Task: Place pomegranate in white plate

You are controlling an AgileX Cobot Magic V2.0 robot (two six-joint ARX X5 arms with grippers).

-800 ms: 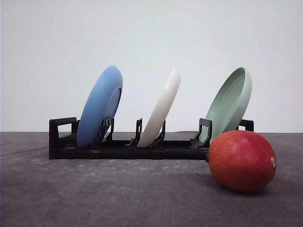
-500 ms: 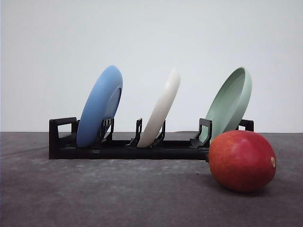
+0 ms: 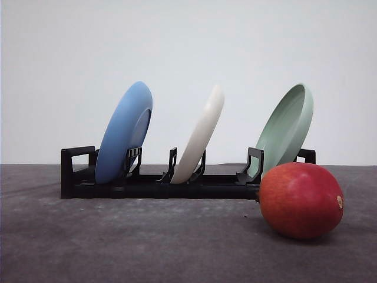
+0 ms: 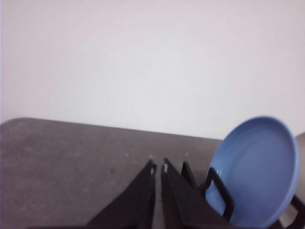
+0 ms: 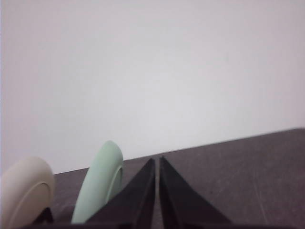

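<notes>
You saw nothing shift since 0.8 s before: the pomegranate (image 3: 301,200) sat on the table (image 3: 118,247), right of the white plate (image 3: 201,135) (tilted in the rack (image 3: 153,186)). Left gripper (image 4: 158,168) and right gripper (image 5: 157,162) were both pinched closed, empty.

A plain, pale grey-white wall (image 3: 188,53) fills the space behind the worktop (image 3: 118,247), bare and evenly lit. The worktop is dark grey with a matte, faintly mottled surface showing lighter scuffs and specks. It meets the wall in a straight horizontal line. Light is soft and diffuse, leaving only weak shadows on the worktop. In the wrist views the same wall looks slightly pinkish.
</notes>
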